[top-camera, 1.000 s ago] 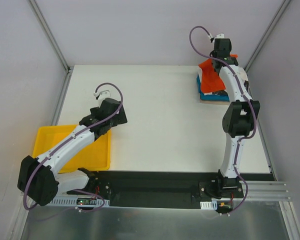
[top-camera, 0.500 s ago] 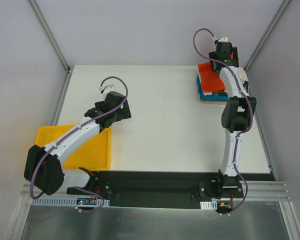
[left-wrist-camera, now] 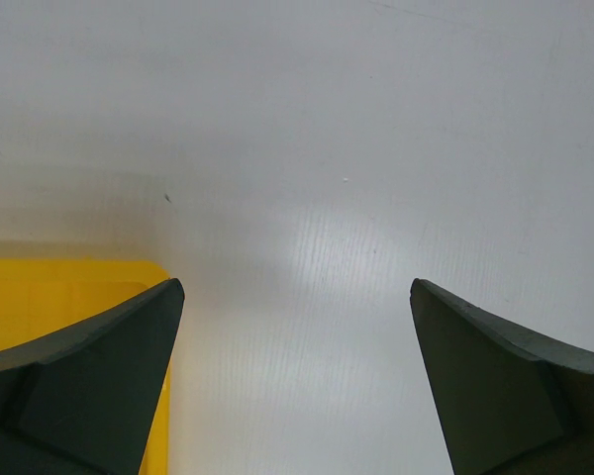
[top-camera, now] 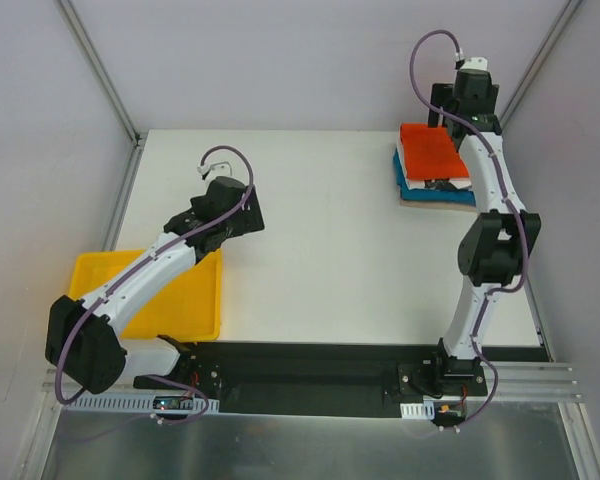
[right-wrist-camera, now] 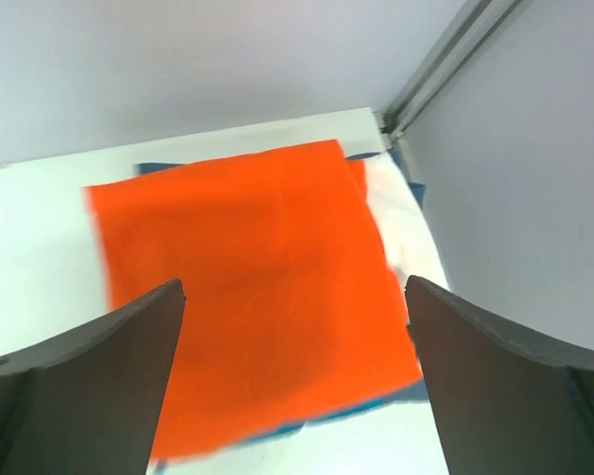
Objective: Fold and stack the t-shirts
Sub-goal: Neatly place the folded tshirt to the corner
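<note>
While folded orange shirt [right-wrist-camera: 247, 287] tops stack | right claw [right-wrist-camera: 292, 376] spread | writing unreadable

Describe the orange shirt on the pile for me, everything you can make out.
The orange shirt is plain bright orange-red cloth, folded into a flat, roughly square panel with one layered edge showing on its right. It lies on top of the stack at the table's far right corner, covering most of a teal-blue shirt and a white shirt whose edges stick out beneath. No sleeves show. The right gripper hangs above it, jaws open, not touching.
</note>
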Motion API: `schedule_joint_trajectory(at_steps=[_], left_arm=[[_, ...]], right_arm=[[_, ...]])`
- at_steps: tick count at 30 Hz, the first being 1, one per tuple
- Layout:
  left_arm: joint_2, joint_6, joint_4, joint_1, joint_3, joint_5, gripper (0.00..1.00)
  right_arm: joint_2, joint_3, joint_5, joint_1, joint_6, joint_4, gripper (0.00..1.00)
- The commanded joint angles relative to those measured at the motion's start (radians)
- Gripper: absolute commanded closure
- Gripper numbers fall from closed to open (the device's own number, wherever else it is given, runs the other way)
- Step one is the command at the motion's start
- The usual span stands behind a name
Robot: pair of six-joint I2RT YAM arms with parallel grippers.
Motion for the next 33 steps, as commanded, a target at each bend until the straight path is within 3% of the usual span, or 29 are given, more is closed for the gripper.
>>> schedule_joint_trajectory(at_steps=[1,8,13,18,23,29,33], left_arm=[[-0.102,0.016,-0.005,-0.004,0.014,0.042,0.01],[-0.207,0.034,-0.005,-0.006,-0.087,0.146,0.01],[-0.274,-0.004,-0.005,-0.006,-0.158,0.183,0.01],[-0.32,-0.03,-0.004,-0.006,-0.224,0.195,0.01],[-0.331,-0.061,-0.002,-0.006,-0.273,0.224,0.01],[-0.331,-0.092,0.002,-0.006,-0.304,0.207,0.01],[-0.363,-0.101,0.004,-0.006,-0.32,0.189,0.01]], right_arm=[[-0.272,-0.117,-0.157,-0.005,0.178,0.005,0.04],[-0.634,-0.577,-0.264,-0.005,0.362,0.06,0.04],[-0.95,-0.963,-0.227,0.001,0.488,0.095,0.04],[-1.176,-1.206,-0.174,0.003,0.5,0.089,0.03],[-1.334,-1.481,-0.239,0.003,0.506,0.146,0.04],[-1.475,-1.661,-0.197,0.005,0.523,0.209,0.04],[-1.53,-1.681,-0.171,0.005,0.532,0.21,0.04]])
